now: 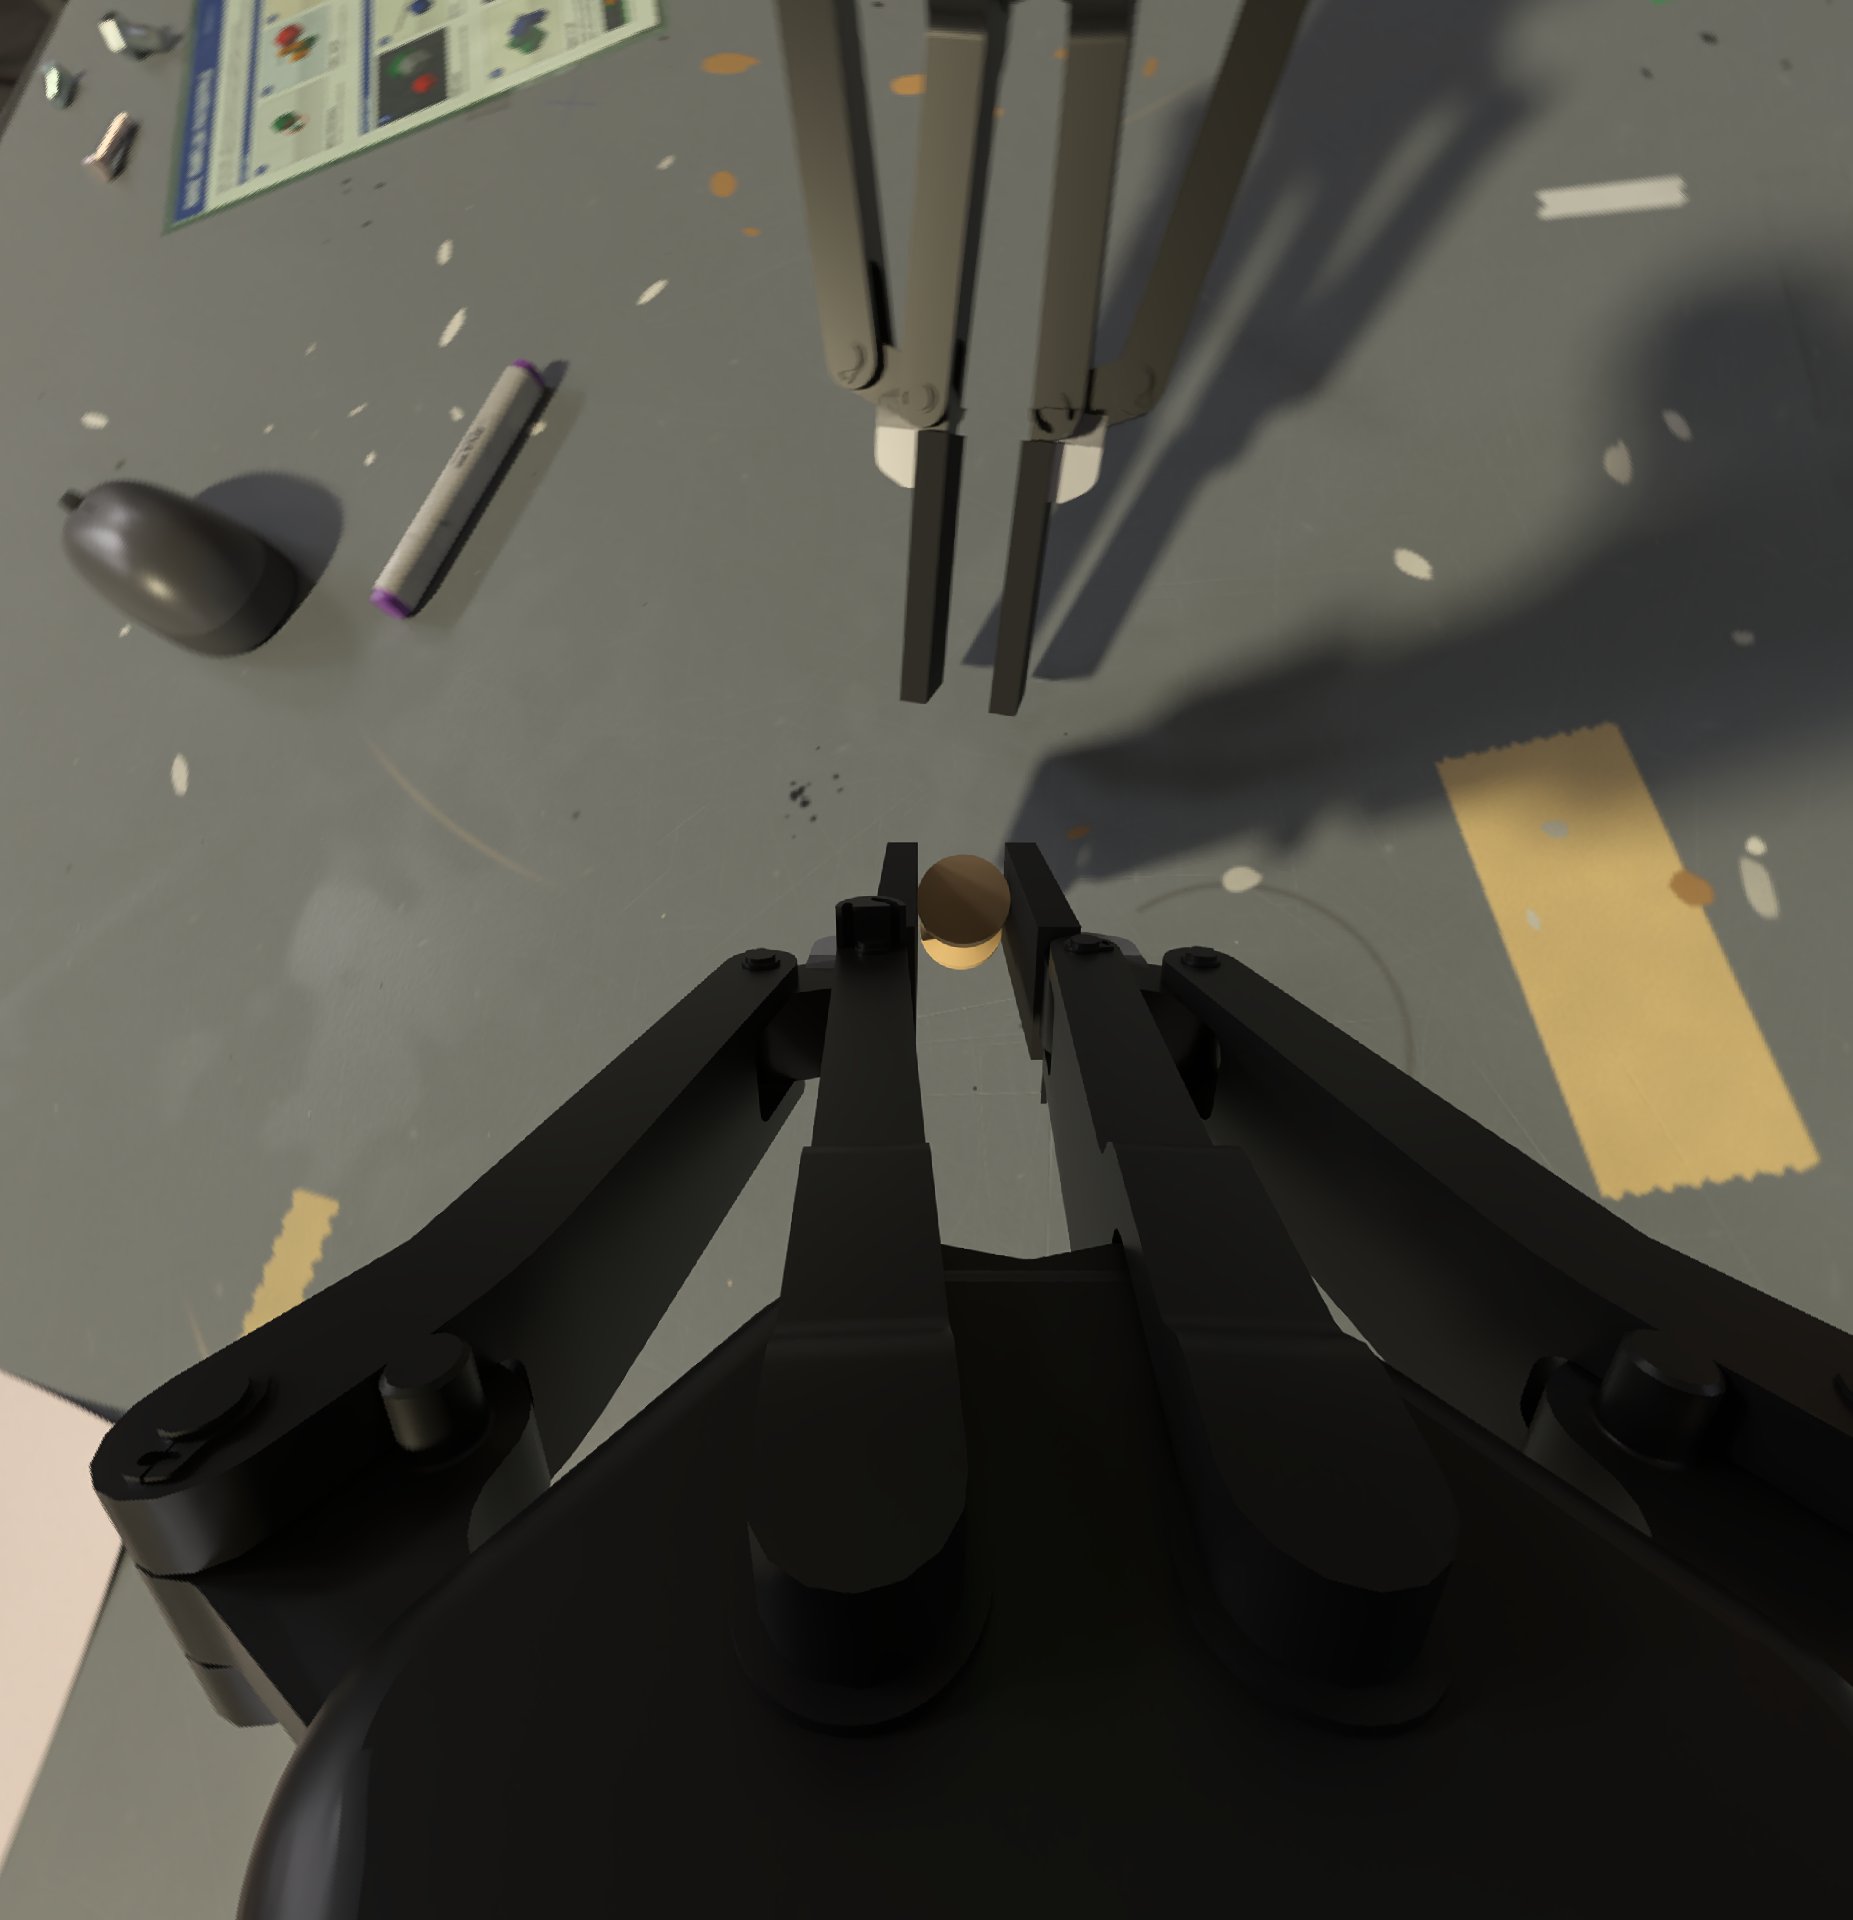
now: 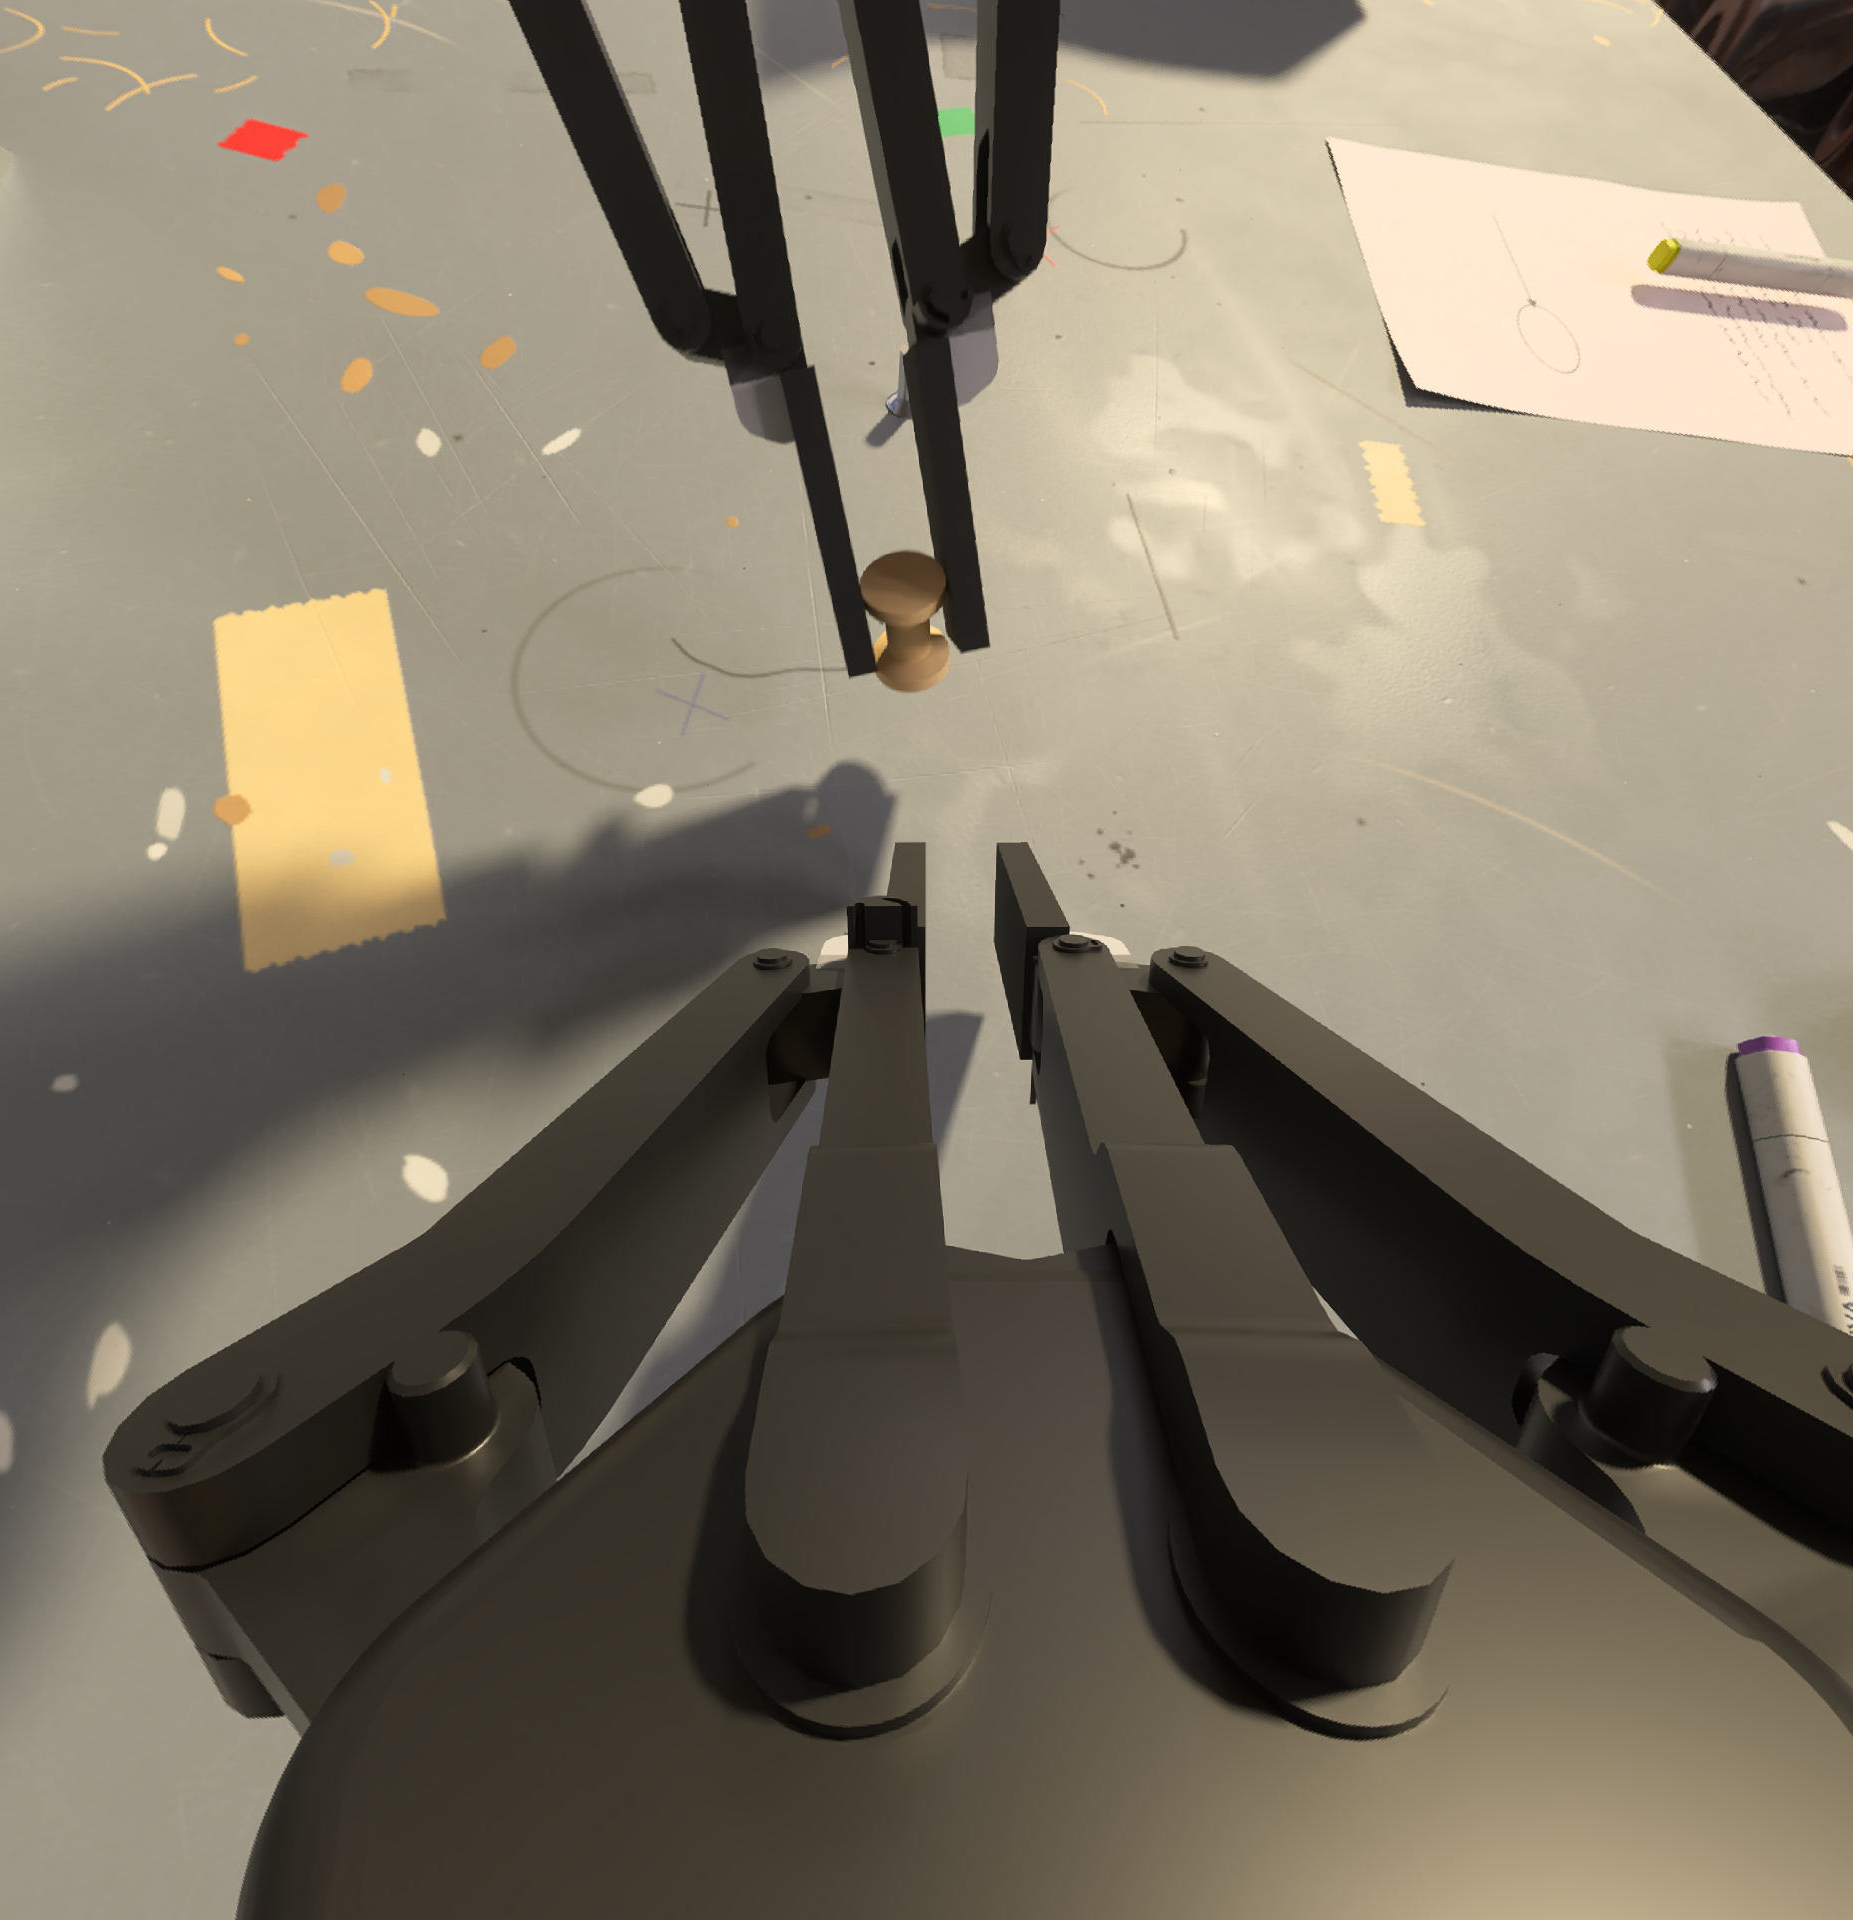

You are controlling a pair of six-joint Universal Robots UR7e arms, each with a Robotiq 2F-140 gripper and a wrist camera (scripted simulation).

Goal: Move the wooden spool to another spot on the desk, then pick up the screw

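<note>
The wooden spool (image 1: 961, 906) stands upright between the fingers of my left gripper (image 1: 961, 883), which is shut on its top flange. The right wrist view shows the same hold from the far side: the spool (image 2: 904, 620), waisted and light brown, sits between the left gripper's fingertips (image 2: 917, 649) at or just above the desk. A small metallic screw (image 2: 895, 403) lies on the desk behind that gripper, partly hidden by a finger. My right gripper (image 2: 958, 862) faces the spool a short way off, empty, its jaws a narrow gap apart; it also shows in the left wrist view (image 1: 969, 696).
A dark rounded object with a small knob at its tip and a purple-capped marker (image 1: 460, 488) lie to the left. Yellow tape (image 1: 1618, 956) is stuck to the desk. A printed sheet (image 1: 382, 83) and small metal parts (image 1: 111, 145) lie far off. A white paper (image 2: 1504, 260) bears a yellow-capped marker (image 2: 1763, 268).
</note>
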